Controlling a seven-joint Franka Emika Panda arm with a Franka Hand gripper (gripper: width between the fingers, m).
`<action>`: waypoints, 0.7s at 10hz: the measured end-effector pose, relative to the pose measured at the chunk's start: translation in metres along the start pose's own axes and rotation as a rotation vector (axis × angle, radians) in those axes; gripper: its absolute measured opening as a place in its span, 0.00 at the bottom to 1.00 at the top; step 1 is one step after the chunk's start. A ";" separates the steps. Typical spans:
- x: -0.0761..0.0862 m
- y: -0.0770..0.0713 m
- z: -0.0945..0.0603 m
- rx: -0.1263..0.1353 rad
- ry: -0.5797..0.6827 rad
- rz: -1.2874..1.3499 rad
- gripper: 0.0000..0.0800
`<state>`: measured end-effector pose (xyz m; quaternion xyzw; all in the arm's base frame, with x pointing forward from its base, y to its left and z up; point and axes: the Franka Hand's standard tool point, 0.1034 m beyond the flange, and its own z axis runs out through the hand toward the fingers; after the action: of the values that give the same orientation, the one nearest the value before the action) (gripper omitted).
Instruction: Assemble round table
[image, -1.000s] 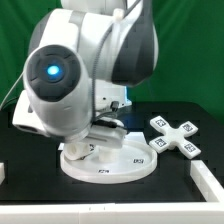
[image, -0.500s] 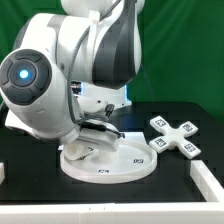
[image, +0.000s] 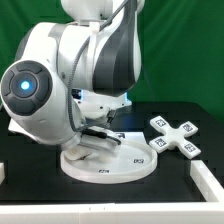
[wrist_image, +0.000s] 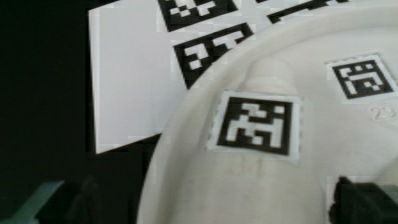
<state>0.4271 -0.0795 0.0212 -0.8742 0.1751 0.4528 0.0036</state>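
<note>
The large white round disc (image: 125, 162) lies flat on the black table, tags on its face. It fills much of the wrist view (wrist_image: 267, 170), with the leg's tag in the middle. My gripper (image: 90, 142) is low over the disc's part toward the exterior view's left. In the wrist view the gripper (wrist_image: 210, 205) is open, its dark fingertips (wrist_image: 361, 200) set wide apart with the white cylindrical leg between them. The cross-shaped foot (image: 176, 135) lies apart at the exterior view's right. The cylindrical leg lies on the disc, partly hidden by the gripper.
The marker board (wrist_image: 134, 80) lies beside the disc in the wrist view. A white block (image: 211, 178) sits at the front of the exterior view's right, and another (image: 3, 172) at the front left. The arm's bulk hides the table behind it.
The arm has swung toward the exterior view's left and tilted down, bringing the gripper lower over the disc. The disc and the foot have not moved.
</note>
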 end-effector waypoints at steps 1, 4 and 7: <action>0.000 0.000 0.000 0.000 0.000 0.000 0.81; 0.000 0.000 0.000 0.000 0.000 0.000 0.51; -0.001 -0.001 -0.007 -0.002 -0.001 -0.008 0.51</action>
<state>0.4322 -0.0792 0.0261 -0.8748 0.1710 0.4532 0.0046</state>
